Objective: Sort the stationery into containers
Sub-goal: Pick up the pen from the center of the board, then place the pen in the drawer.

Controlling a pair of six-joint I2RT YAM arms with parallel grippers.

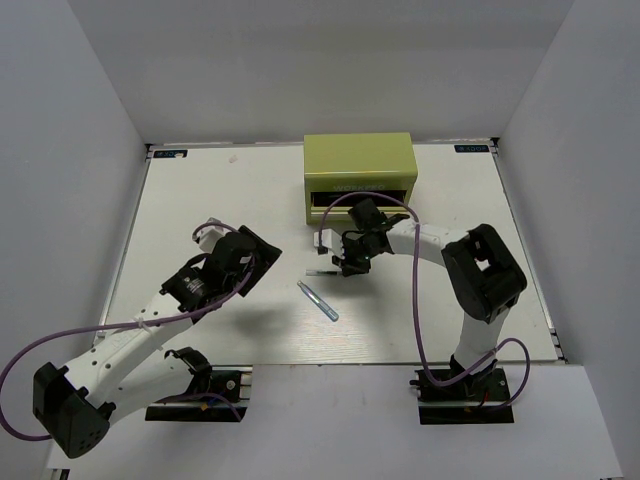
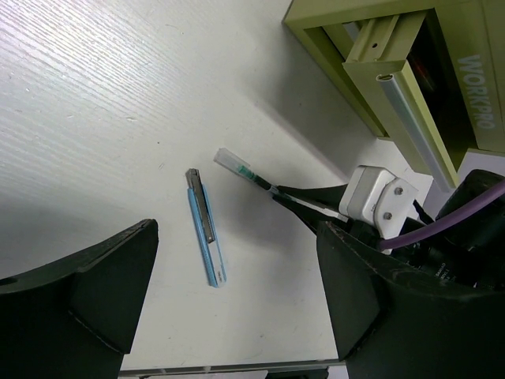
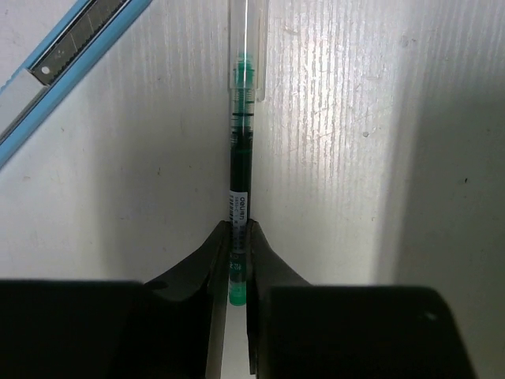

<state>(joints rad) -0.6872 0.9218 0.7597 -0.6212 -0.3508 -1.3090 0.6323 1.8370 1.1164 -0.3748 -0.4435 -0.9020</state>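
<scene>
The right end effector (image 3: 237, 237) pinches a green pen (image 3: 241, 158) lying on the surface (image 2: 95, 118). The left end effector (image 1: 243, 258) hangs wide open near a blue cutter (image 2: 207, 229).

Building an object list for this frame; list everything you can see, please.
pen: one, clear barrel with green inside, in front of the chest, pinched by the right fingers
utility knife: one, pale blue, lying on the table beside the pen, not touching it
chest: one, yellow-green, far middle of the table, one drawer pulled out
table: one, white
arms: two, white and black, purple cables
left fingers: black, spread wide, holding nothing, above the knife
right fingers: black, closed on the pen
</scene>
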